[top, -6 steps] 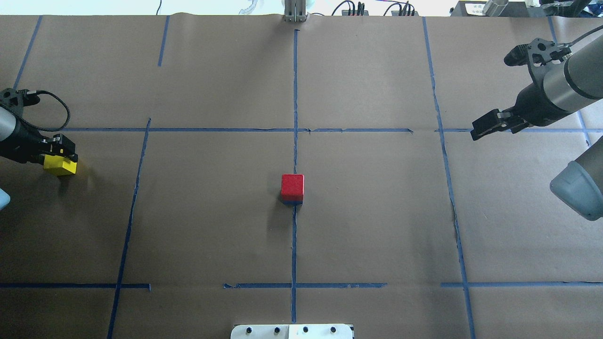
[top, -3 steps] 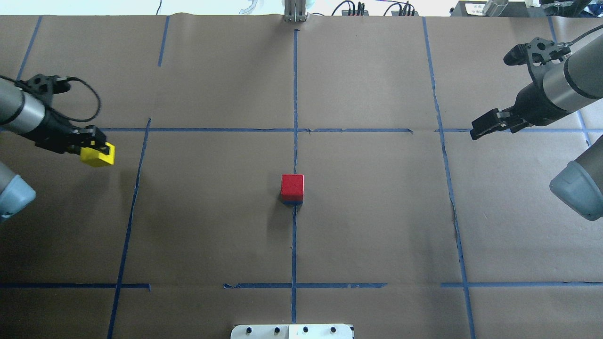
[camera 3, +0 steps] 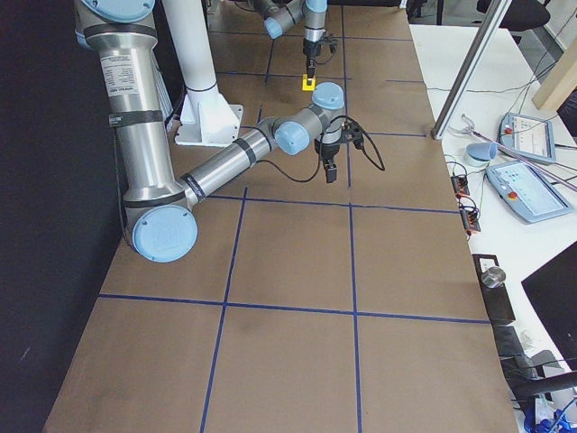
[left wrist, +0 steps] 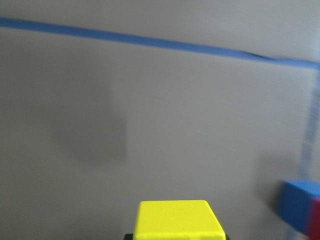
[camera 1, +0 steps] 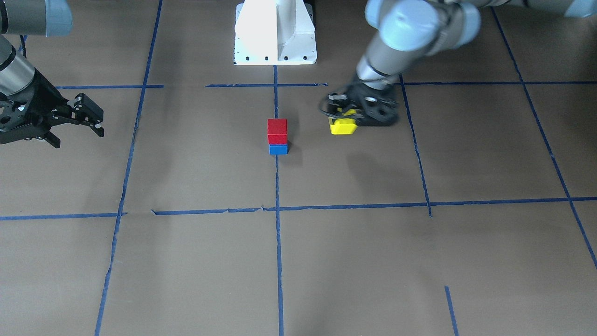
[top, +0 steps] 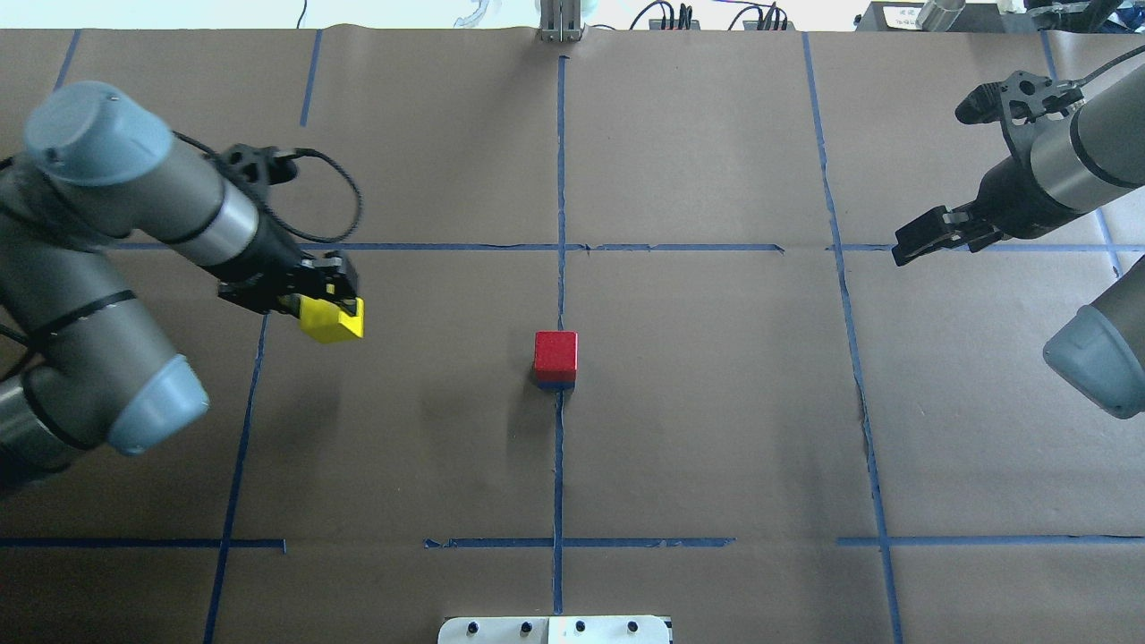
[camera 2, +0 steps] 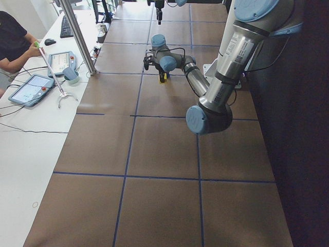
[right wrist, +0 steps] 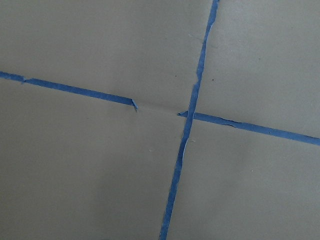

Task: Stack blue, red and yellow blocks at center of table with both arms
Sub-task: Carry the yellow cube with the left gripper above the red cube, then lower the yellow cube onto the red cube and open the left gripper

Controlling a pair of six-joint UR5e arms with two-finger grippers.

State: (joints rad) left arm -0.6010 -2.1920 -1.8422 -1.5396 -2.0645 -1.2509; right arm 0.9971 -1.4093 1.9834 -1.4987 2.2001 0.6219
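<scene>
Neatly, red block [top: 555,351] caps blue block [camera 1: 278,149]; yellow block [top: 333,320] gripped.

I log the left arm [top: 134,206] reaching in from the left edge of the table [top: 716,447], elbow folded, left gripper [top: 333,309] pointing down and clamped on the yellow block [top: 333,324]. Right arm [top: 1073,152]: near the right edge, right gripper [camera 1: 78,136] raised, jaws spread.

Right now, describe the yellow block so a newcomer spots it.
On the taped brown table, follow the left arm to its jaws. They hold the yellow block: the only cube not in the central stack of red block on blue block.
</scene>
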